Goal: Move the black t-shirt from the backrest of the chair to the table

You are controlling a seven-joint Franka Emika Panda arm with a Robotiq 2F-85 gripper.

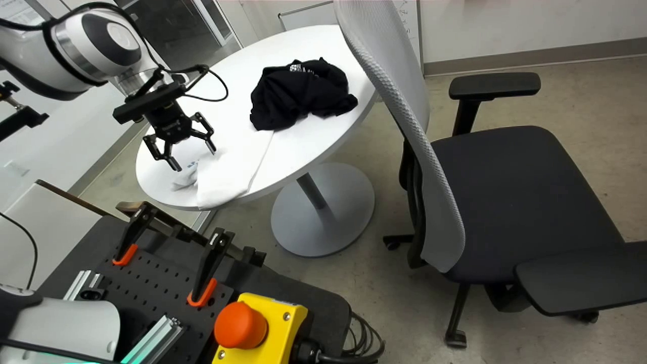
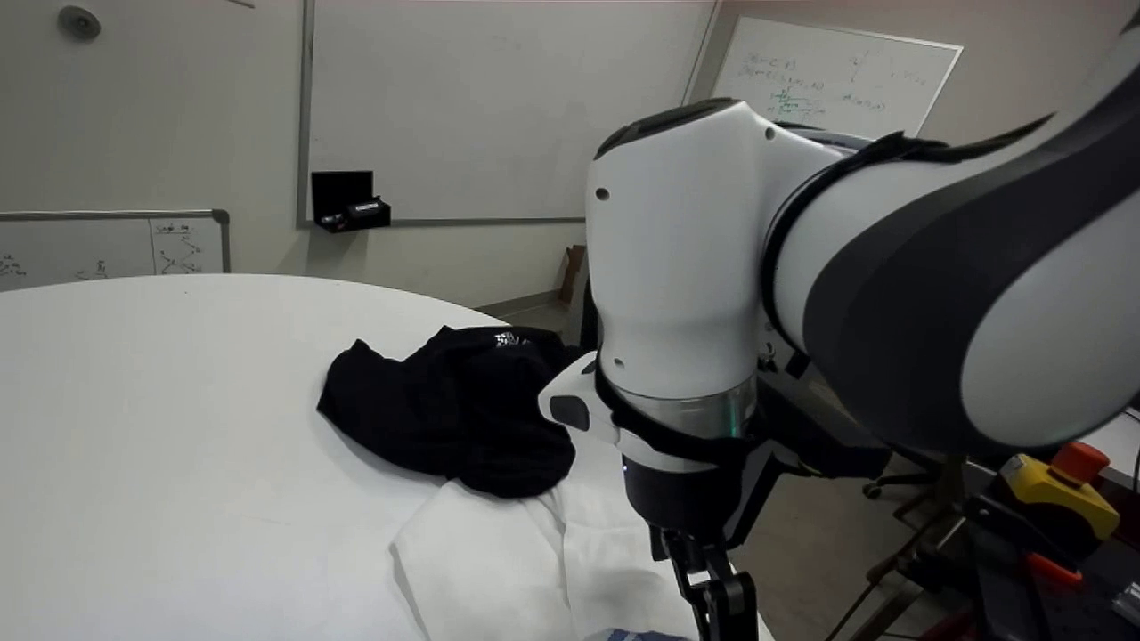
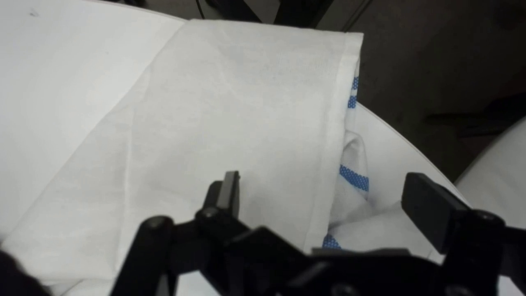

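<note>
Nearest the wrist camera, across the bottom of its frame, the black two-fingered gripper [image 3: 324, 197] is spread wide, with nothing pinched between its fingers. Just past them lies a soft white blue-striped cloth [image 3: 246, 115], filling the middle of that frame; its upper-right corner seems to reach past the rim beneath. I cannot tell whether a finger touches it.

Farther from the gripper, on the round white-topped table [image 1: 298, 43], the crumpled black fabric t-shirt [image 1: 303, 96] sits at upper centre in an exterior view, meeting the cloth's far end and apparently overlapping it. Farther again, at the right of that frame, stands the padded black office chair [image 1: 525, 202], its tall, curved light-grey backrest [image 1: 404, 101] crossing in front of the table's edge.

The t-shirt already lies on the table, but the gripper is starting to close over the cloth, so the danger is in the next pull. If the gripper catches the cloth and swings off, it could drag the t-shirt along with it. The t-shirt's right side is close to the table's edge, so such a tug, or a bump from the backrest, could send it over. Pulling gently seems safest.
</note>
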